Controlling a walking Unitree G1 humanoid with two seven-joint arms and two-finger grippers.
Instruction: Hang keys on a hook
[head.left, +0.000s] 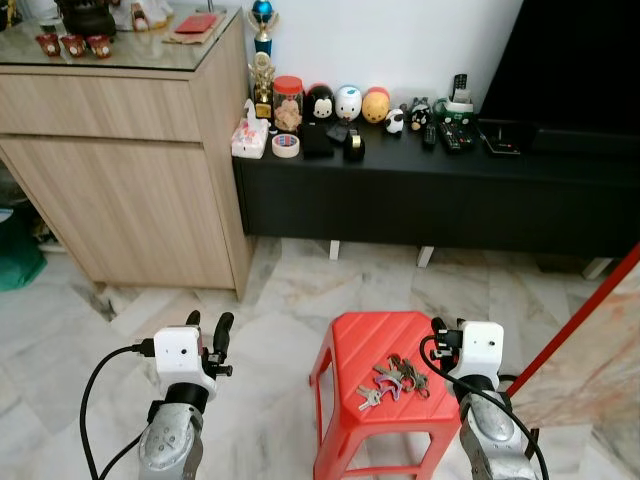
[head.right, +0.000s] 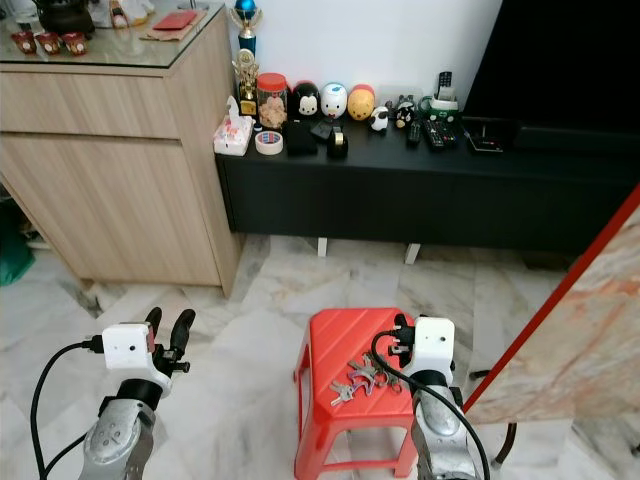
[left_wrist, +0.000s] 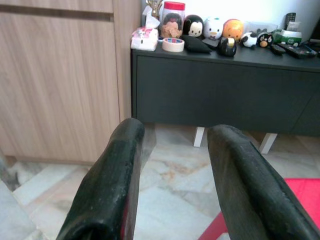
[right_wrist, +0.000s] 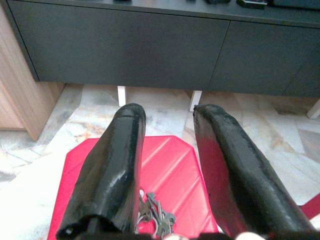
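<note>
Keys on red stool; right hand parted above; black cabinet beyond

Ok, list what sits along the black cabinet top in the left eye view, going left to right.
Tissue pack → tape roll → black-eared toy head → white toy head → orange toy head → remote controls.

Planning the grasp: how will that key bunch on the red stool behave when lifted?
The keys lie splayed flat on the red stool, so they'll likely dangle loosely. Thin metal on smooth plastic probably slides when nudged. The open right gripper should pinch the ring.
</note>
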